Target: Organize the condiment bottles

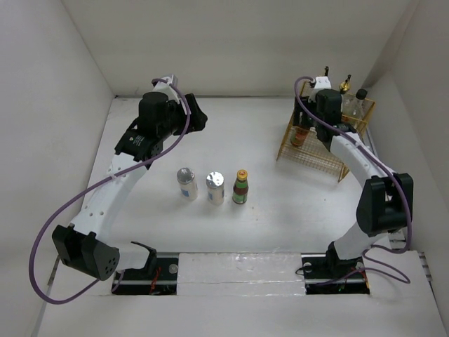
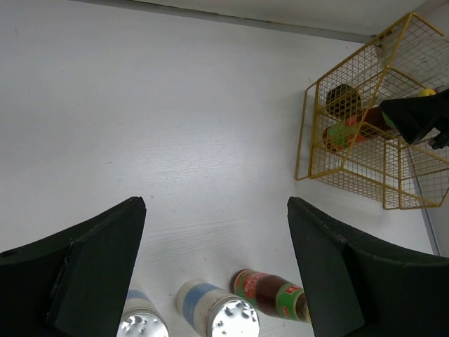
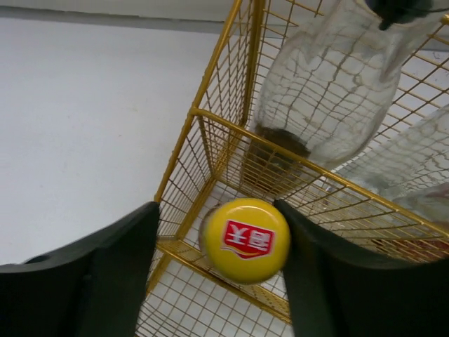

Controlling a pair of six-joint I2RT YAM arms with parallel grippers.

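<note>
White desk (image 1: 280, 210), near row: one shaker (image 1: 186, 183), a second shaker (image 1: 215, 187), one sauce bottle (image 1: 240, 187), all upright, closest to my left fingers (image 2: 216, 207), which hang spread and empty beyond them. Far basket (image 1: 309, 159): another sauce bottle (image 2: 345, 133) standing inside, my right fingers (image 3: 216, 210) parted around its yellow cap (image 3: 245, 239).
</note>
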